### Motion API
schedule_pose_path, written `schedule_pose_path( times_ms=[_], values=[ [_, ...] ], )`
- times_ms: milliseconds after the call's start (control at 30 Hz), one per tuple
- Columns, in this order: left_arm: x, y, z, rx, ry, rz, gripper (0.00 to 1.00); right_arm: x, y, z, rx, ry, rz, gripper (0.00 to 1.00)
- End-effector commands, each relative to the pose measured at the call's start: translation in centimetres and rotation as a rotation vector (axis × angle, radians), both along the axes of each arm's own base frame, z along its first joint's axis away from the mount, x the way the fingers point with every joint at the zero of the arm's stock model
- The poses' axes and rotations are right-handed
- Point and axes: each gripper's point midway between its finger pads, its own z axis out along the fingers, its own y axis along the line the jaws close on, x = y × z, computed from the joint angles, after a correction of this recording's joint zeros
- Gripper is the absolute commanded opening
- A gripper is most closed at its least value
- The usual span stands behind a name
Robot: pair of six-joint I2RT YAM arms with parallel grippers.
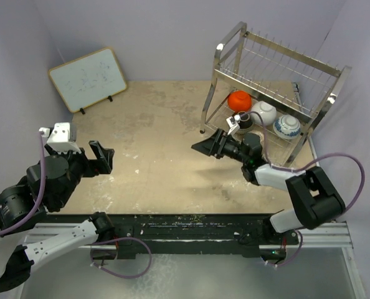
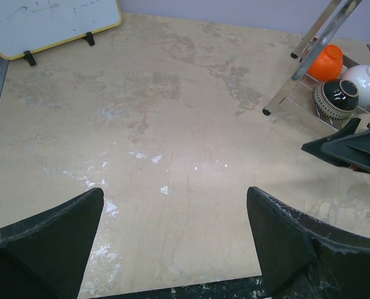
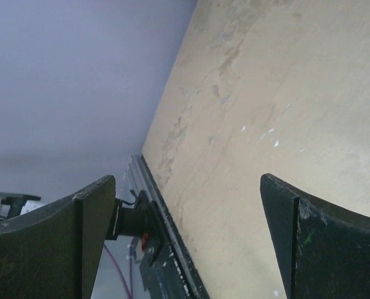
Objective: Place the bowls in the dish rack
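The silver wire dish rack (image 1: 278,68) stands at the back right of the table. On its lower tier sit an orange-red bowl (image 1: 239,99), a white bowl (image 1: 264,112) and a blue-and-white bowl (image 1: 288,126). The left wrist view shows a black bowl (image 2: 336,98) in front of the orange-red bowl (image 2: 327,62) and the white bowl (image 2: 365,78). My right gripper (image 1: 207,143) hangs open and empty just left of the rack's lower tier, pointing away from it toward the table's middle. My left gripper (image 1: 105,157) is open and empty over the left side of the table.
A wood-framed whiteboard (image 1: 88,78) leans at the back left. The tan table top (image 1: 160,124) is stained and flecked with white. Purple walls close in the left, back and right sides. A black rail (image 1: 191,224) runs along the near edge.
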Motion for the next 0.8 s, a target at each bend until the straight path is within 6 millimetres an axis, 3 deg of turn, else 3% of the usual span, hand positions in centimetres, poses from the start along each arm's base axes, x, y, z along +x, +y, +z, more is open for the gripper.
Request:
schedule_pose_path(
  times_ms=[0,133,233,500,767],
  values=[
    [0.5,-0.9,0.4,-0.033,-0.008,-0.006,0.99,-2.7,1.2,1.6,-0.042,-0.081,-0.013,0.99],
    [0.8,-1.7,-0.1,-0.022,0.007,-0.02,0.99,-5.7,2.3,1.3,-0.221,-0.12,-0.007,0.99],
    [1.1,-2.1,-0.5,-0.02,0.012,-0.023,0.99,-7.0,1.1,0.6,-0.358,-0.107,-0.029,0.99],
    [1.8,-3.7,-3.3,-0.01,0.06,-0.039,0.99,-7.1,-2.8,1.4,-0.575,-0.165,-0.126,0.99],
    [2.1,-5.1,-5.4,-0.006,0.113,-0.056,0.99,-8.4,-3.5,1.7,-0.606,-0.186,-0.124,0.99]
  ],
)
